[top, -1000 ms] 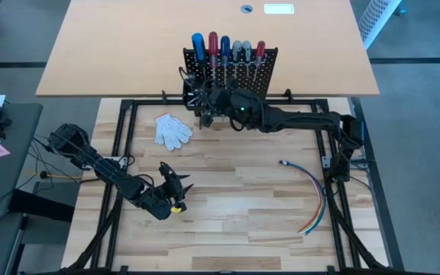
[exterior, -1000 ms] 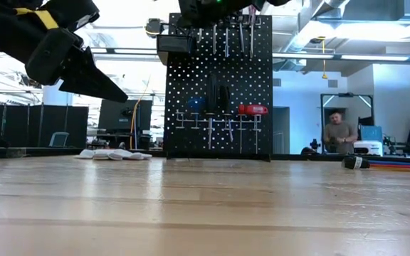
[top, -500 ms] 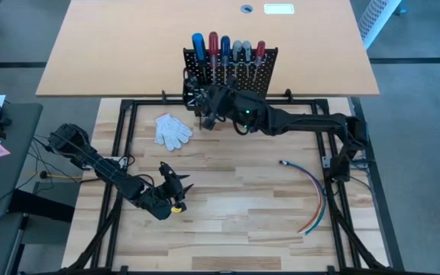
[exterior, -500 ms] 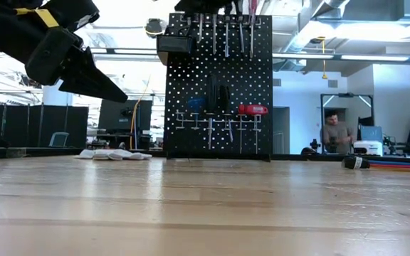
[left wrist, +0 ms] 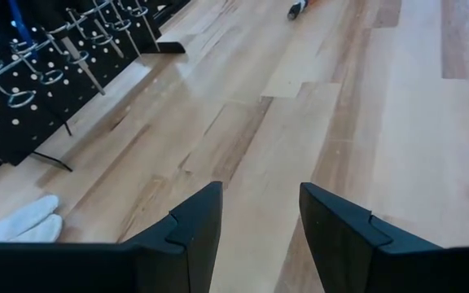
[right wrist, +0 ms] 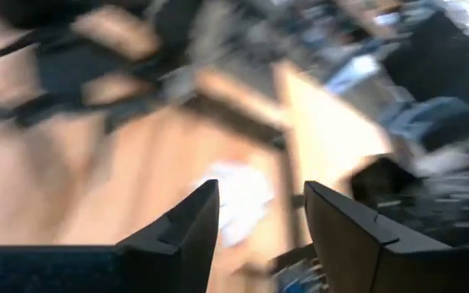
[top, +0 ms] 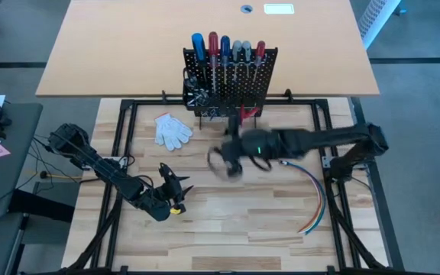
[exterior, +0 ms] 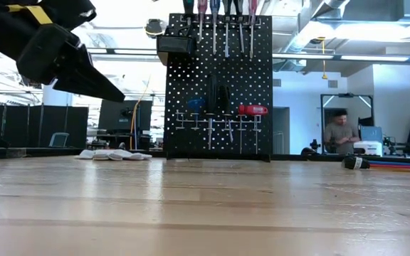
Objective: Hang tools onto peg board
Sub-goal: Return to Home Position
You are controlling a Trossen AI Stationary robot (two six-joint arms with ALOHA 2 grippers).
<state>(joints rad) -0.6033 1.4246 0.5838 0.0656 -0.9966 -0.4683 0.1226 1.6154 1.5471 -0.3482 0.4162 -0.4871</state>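
The peg board [top: 230, 76] stands upright at the table's far edge. Red, blue and grey-handled screwdrivers [top: 226, 47] hang in its top row. Lower down hang red-handled pliers [exterior: 252, 109] and a blue T-handle key [exterior: 195, 105]. My right gripper [top: 220, 162] hovers blurred above mid-table, in front of the board; its fingers [right wrist: 194, 220] stand open with nothing between them. My left gripper [top: 180, 180] waits open over the table's near left, clear of the wood [left wrist: 259, 195].
A white glove [top: 173, 130] lies left of the board. A bundle of coloured cables [top: 312, 195] curves along the right side. A black bin [exterior: 175, 44] sits at the board's upper left. A person [exterior: 340, 135] stands far behind the table.
My right gripper has pulled away from the peg board's upper left part, swinging toward the table's near edge and out over mid-table while rolling. It has left the low view. The tools stay hanging on the board.
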